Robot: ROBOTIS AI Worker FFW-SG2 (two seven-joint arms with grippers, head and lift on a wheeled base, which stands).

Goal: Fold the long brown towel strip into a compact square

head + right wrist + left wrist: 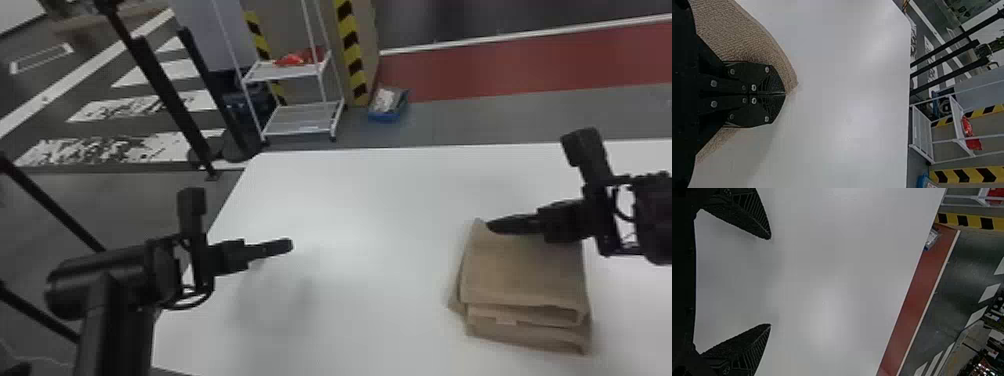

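1. Your landmark is the white table (350,200); all places below are given rel. to it.
2. The brown towel (520,275) lies on the table's right part, folded into a thick, squarish stack. Its layers show along the side facing you, w/ a small pale tag (507,320) btwn them; a lower layer sticks out past the top one on the side toward the table's middle.
3. Your right gripper (490,227) comes in from the table's right side and is over the towel's far part, its tips by the far corner nearest the table's middle. In the right wrist view, that gripper (785,94) has its two fingers together, w/ the towel's ribbed cloth showing around them (can't tell if they touch it).
4. Your left gripper (289,245) is over the table's left part, well apart from the towel. In the left wrist view, that gripper's (770,282) fingers stand wide apart, w/ bare tabletop showing btwn them.
5. Bkgd: past the table's far edge, near its far-left corner, is a white shelf rack (297,72) w/ a red item (295,59) on its upper shelf. A blue bin (387,119) is on the floor past that same edge; black poles (165,95) stand off the table's left side.
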